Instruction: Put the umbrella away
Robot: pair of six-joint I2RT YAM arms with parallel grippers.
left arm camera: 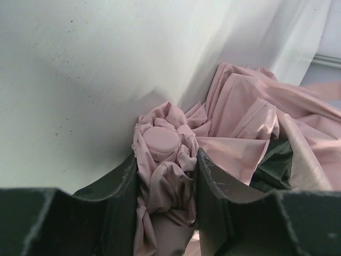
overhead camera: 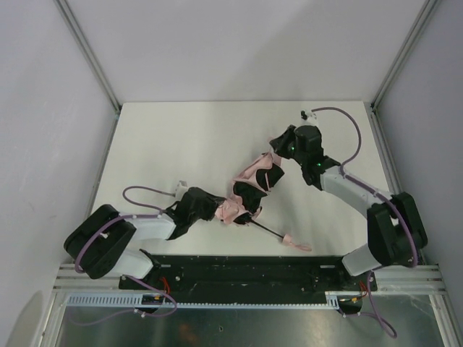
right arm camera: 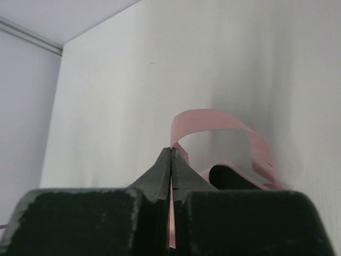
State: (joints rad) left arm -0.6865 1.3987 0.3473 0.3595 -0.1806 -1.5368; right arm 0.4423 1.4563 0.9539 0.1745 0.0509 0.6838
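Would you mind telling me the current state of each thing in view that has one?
umbrella: canopy collapsed and loosely bunched, unwrapped, lying on the table.
shaft: sticking out of the canopy, handle at its end.
strap: loose, arching up, one part pinched.
left hand: closed on the umbrella's bunched top end.
right hand: shut on the strap.

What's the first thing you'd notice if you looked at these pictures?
The pale pink umbrella stands out most, lying crumpled in the middle of the white table. The left gripper squeezes the bunched-up fabric at its near end. At the far end, the right gripper is pinched shut on a thin pink strap that curls up in a loop.
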